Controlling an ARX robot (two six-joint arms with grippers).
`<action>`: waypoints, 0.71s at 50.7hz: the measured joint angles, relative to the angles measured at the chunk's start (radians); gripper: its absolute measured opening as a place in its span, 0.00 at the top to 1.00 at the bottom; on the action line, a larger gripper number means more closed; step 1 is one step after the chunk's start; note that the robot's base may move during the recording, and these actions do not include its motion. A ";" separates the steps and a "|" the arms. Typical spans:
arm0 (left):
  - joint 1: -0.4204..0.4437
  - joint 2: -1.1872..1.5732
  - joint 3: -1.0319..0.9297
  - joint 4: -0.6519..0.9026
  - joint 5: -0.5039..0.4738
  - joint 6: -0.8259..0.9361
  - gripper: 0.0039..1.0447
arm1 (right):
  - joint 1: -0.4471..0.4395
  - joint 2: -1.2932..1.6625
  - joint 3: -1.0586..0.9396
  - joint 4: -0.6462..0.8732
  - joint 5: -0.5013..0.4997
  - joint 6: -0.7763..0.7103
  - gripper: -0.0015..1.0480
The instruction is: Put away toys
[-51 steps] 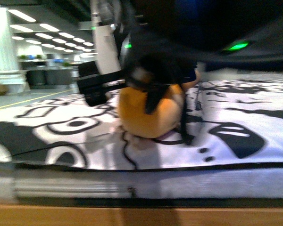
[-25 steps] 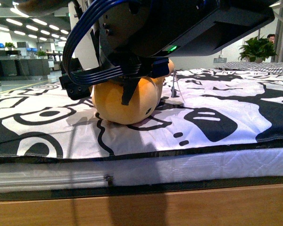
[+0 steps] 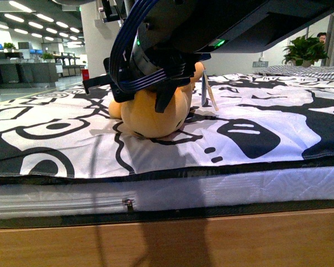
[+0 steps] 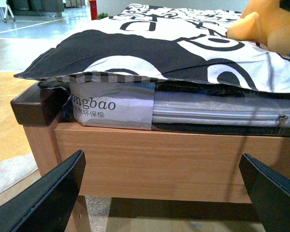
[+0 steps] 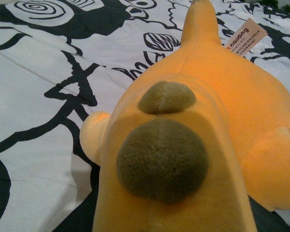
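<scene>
Right fingers point(image 3: 166, 99) over plush toy point(image 3: 150, 119), can't tell if clenched; may slip off bed point(image 3: 256, 183) at 6 o'clock. Left fingers point(image 4: 48, 203) released.

Black-and-white patterned sheet point(image 3: 256, 128) spreads beneath the right gripper point(image 3: 156, 92). Below the sheet, a white zippered mattress point(image 3: 222, 189) lies on a wooden bed frame point(image 3: 222, 239). A potted plant point(image 3: 305, 53) stands far behind, to the gripper's right. A printed label point(image 4: 111, 104) marks the mattress corner.

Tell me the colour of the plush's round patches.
Olive-brown patches on the orange plush; clearest in right wrist view.
</scene>
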 joint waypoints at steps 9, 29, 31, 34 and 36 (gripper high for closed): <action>0.000 0.000 0.000 0.000 0.000 0.000 0.05 | -0.028 -0.020 0.037 -0.023 -0.051 0.014 0.82; 0.000 0.000 0.000 0.000 0.000 0.000 0.05 | -0.231 -0.339 0.000 -0.085 -0.295 0.066 0.83; 0.000 0.000 0.000 0.000 0.000 0.000 0.05 | -0.253 -0.365 -0.013 -0.088 -0.318 0.070 0.83; 0.000 0.000 0.000 0.000 0.000 0.000 0.05 | -0.288 -0.408 -0.040 -0.095 -0.356 0.084 0.83; 0.000 0.000 0.000 0.000 0.000 0.000 0.05 | -0.317 -0.439 -0.066 -0.103 -0.397 0.096 0.83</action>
